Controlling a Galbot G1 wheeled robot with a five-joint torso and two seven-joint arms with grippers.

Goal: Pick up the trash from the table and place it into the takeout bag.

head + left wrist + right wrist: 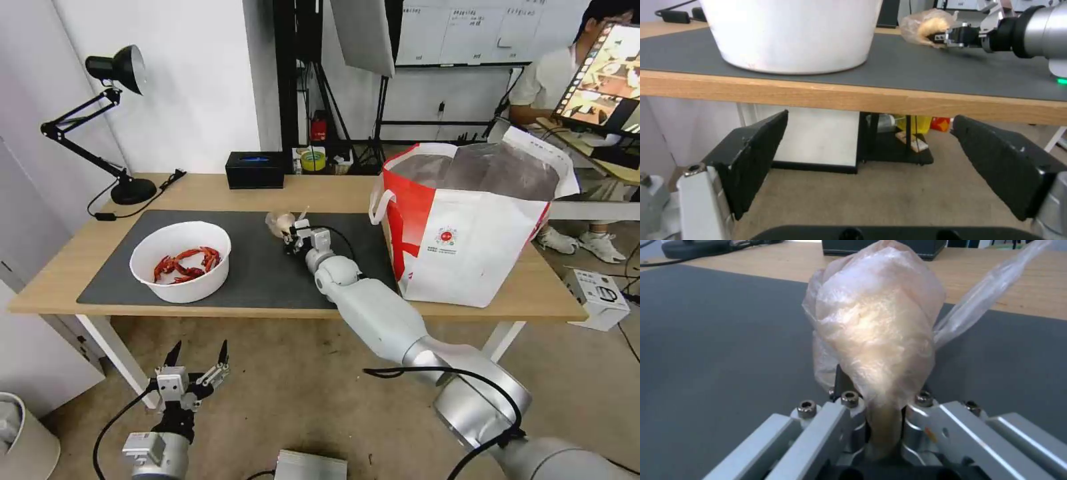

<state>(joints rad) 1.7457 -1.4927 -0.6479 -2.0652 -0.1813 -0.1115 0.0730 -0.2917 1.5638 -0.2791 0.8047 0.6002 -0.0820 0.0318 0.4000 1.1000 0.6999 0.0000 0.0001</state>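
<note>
Right wrist view shows my right gripper clenched on a pale lump wrapped in crinkled clear plastic, over the dark mat beside the takeout bag. My left gripper hangs open below the table.

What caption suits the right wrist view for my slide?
Right end effector shut on plastic-wrapped pale lump above dark grey mat.

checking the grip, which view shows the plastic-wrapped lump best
The right wrist view: the plastic-wrapped lump sits close up, pinched in the right gripper. The head view shows it small on the dark mat; the left wrist view shows it from the side beyond the white bowl.
</note>
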